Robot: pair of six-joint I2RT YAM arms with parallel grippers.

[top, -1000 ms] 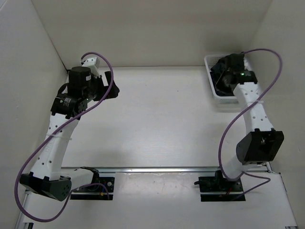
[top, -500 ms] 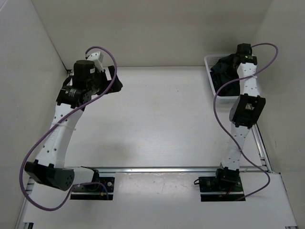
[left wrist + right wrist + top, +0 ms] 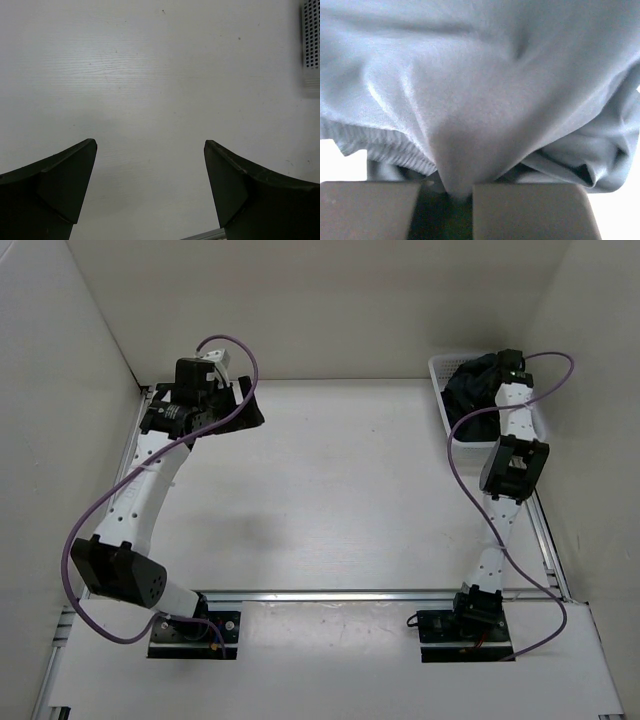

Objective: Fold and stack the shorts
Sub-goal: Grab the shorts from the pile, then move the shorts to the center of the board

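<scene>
The dark shorts (image 3: 472, 380) lie bunched in the white basket (image 3: 441, 416) at the back right of the table. My right gripper (image 3: 497, 368) reaches down into the basket and is shut on a pinch of the shorts' fabric (image 3: 470, 125), which fills the right wrist view with its ribbed waistband at the left. My left gripper (image 3: 248, 412) is open and empty above the bare table at the back left; its two dark fingers (image 3: 55, 185) stand wide apart in the left wrist view.
White walls enclose the table on the left, back and right. A metal rail (image 3: 330, 595) runs along the near edge between the arm bases. A corner of the basket (image 3: 311, 40) shows at the right edge of the left wrist view.
My right arm has stretched further back over the basket and closed on the shorts. My left arm has swung its gripper toward the back and slightly right.
</scene>
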